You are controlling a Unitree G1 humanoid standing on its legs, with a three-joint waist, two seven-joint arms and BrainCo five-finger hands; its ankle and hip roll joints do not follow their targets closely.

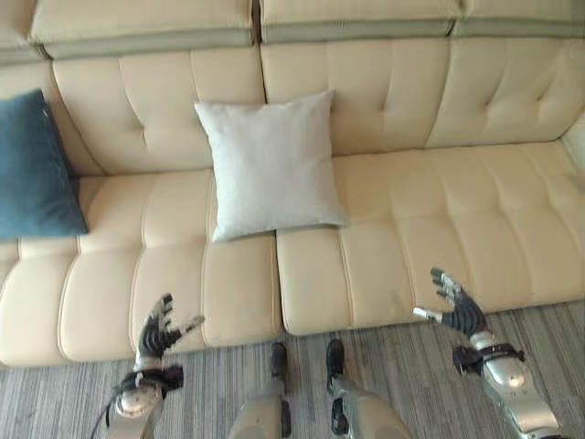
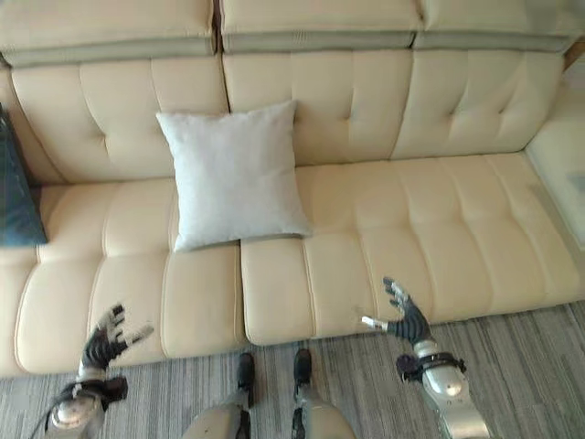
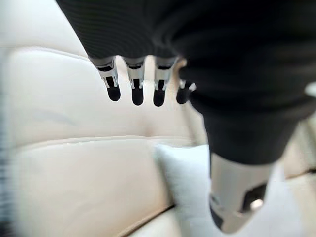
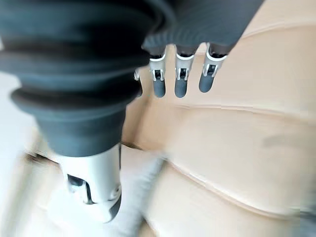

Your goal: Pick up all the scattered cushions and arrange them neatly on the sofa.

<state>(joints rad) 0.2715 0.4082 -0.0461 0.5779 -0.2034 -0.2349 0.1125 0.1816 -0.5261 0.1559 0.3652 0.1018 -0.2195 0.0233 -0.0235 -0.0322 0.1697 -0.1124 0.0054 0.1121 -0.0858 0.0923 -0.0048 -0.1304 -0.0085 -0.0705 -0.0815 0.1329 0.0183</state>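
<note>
A pale grey cushion (image 1: pixel 271 165) leans upright against the backrest of the cream sofa (image 1: pixel 475 210), near the middle seam. A dark teal cushion (image 1: pixel 32 169) rests against the backrest at the far left. My left hand (image 1: pixel 160 334) hovers open in front of the seat's front edge at the lower left, holding nothing. At the lower right my right hand (image 1: pixel 454 309) is open too, fingers spread, just before the seat edge. Both wrist views look past straight fingers (image 3: pixel 136 89) at the sofa, with the grey cushion (image 3: pixel 185 182) beyond.
Grey striped carpet (image 1: pixel 411 366) runs along the front of the sofa. The sofa's right seats (image 2: pixel 439 229) are bare leather. A sofa arm or corner section (image 2: pixel 562 155) rises at the far right.
</note>
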